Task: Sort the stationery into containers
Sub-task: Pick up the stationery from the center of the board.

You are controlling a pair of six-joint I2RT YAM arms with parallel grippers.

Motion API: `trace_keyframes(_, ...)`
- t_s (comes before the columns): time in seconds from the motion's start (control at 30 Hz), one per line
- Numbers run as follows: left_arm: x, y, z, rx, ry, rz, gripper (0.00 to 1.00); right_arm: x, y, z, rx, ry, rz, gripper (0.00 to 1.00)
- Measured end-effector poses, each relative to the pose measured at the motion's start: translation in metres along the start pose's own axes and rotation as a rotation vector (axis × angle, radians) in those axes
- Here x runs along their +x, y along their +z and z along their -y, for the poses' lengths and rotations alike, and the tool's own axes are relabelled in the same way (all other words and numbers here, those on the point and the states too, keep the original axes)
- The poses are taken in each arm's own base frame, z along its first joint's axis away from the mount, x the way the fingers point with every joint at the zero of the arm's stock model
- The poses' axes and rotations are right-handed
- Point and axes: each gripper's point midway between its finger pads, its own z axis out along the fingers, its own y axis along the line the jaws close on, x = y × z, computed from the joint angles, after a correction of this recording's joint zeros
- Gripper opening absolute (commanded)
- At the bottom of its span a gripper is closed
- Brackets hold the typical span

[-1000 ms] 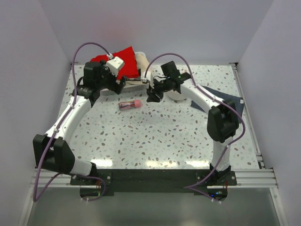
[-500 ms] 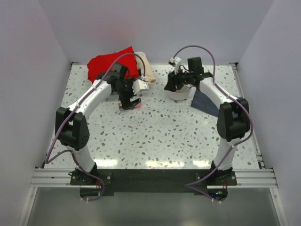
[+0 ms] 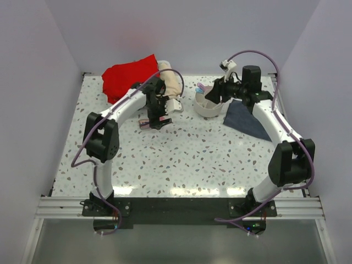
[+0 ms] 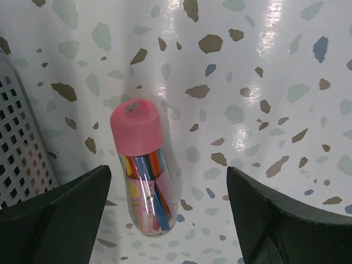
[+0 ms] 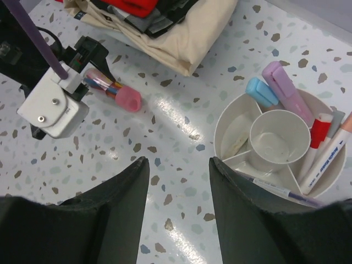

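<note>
1. The left tool (image 4: pixel 169 187) stood wide open and empty, one finger on either side of the pink-capped clear tube (image 4: pixel 144 170), which lay on its side on the bench (image 3: pixel 192 159) in front of the red cloth (image 3: pixel 129 77).
2. The tube sat nearer one finger than the other. On closing, that finger would likely have touched first and rolled the round body across the glossy surface, out of the grip.
3. The fingers bracketed the clear end, away from the cap. A hold that far off the middle might have let the tube swing or slip on lifting.
4. A white perforated item (image 4: pixel 22 148) lay close beside one finger and could have been caught by it.
5. The right tool (image 5: pixel 177 165) hovered open and empty near the white organiser (image 5: pixel 217 129). Delivering the tube there risked the two arms meeting.
6. The organiser's outer ring already held a blue marker (image 5: pixel 261 91), a lilac marker (image 5: pixel 286 93) and red-and-white pens (image 5: pixel 316 137). The central cup looked empty, but a long tube dropped in carelessly might have toppled out.
7. The bench was pale speckled terrazzo, shiny, with bright glare patches.
8. Plain pale walls closed in three sides. A beige pouch (image 3: pixel 171 81) and a dark blue-grey cloth (image 3: pixel 245 118) also lay on the bench.
</note>
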Motion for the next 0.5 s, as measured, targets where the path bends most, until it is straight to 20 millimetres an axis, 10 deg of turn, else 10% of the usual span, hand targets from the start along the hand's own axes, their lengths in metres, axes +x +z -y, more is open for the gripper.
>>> trace_keyframes(0.5, 0.012, 0.041, -0.030, -0.075, -0.027, -0.081, 0.89, 0.007, -0.008, 0.039, 0.049, 0.090, 0.021, 0.51)
